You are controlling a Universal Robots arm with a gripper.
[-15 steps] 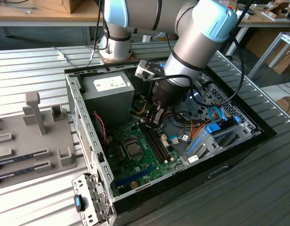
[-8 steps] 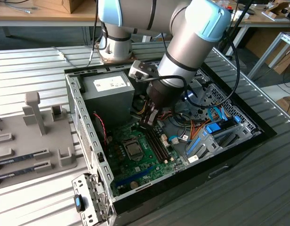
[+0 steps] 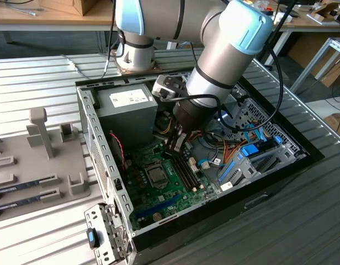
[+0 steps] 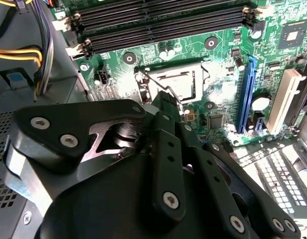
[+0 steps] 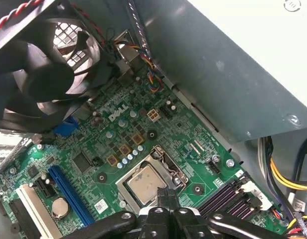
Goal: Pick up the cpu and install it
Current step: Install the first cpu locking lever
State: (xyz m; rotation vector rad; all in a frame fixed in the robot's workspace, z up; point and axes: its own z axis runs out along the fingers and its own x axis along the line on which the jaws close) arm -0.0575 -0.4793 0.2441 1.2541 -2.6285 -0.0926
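The cpu is a small flat square with a pale silvery top. It lies flat inside the metal socket frame on the green motherboard. In the exterior view the cpu shows as a grey square in the middle of the board. My gripper hovers just above the socket's edge, its black fingers pressed together with nothing visible between them. In the second wrist view the gripper points at the socket. In the exterior view the gripper hangs over the memory slots, beside the cpu.
The open computer case holds a grey power-supply box, loose cables and a blue drive bracket. A black fan sits near the socket. A grey fixture plate with memory sticks lies at the exterior view's left.
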